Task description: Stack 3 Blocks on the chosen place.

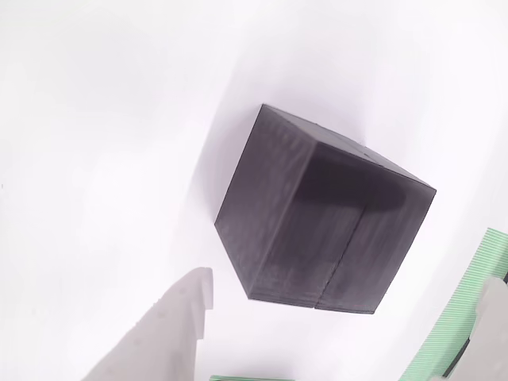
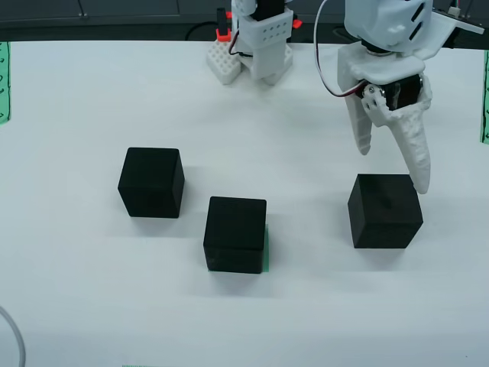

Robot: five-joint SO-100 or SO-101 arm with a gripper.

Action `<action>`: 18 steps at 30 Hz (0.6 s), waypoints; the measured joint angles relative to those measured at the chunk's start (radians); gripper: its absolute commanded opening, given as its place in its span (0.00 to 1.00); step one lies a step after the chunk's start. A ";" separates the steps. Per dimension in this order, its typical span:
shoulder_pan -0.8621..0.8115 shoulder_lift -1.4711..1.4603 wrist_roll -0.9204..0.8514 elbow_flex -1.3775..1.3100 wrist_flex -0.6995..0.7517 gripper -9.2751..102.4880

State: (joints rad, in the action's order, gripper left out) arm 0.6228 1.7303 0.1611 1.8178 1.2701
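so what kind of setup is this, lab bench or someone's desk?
Looks like a lab or workshop bench rigged for robot tests. A plain white table holds three black blocks, green striped markers sit at the edges, and the white arm's gripper hangs open over the right block.

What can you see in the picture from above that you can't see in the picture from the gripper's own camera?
The view from above alone shows the left block, the middle block sitting on a green striped patch that peeks out at its right edge, and the arm's base.

The view that rides on the gripper alone shows a thin seam down the right block's face and a green striped strip at the right edge.

Both show the right block, the white table and the open gripper just above that block, not closed on it.
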 measured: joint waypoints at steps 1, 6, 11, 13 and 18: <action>0.009 -0.011 0.029 -0.009 -0.005 0.46; 0.012 -0.069 0.144 -0.061 -0.034 0.46; 0.015 -0.155 0.212 -0.115 -0.046 0.46; 0.015 -0.195 0.229 -0.137 -0.054 0.46; 0.018 -0.258 0.244 -0.166 -0.057 0.45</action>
State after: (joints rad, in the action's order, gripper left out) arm 0.6412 1.4726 0.4050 1.6521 1.2134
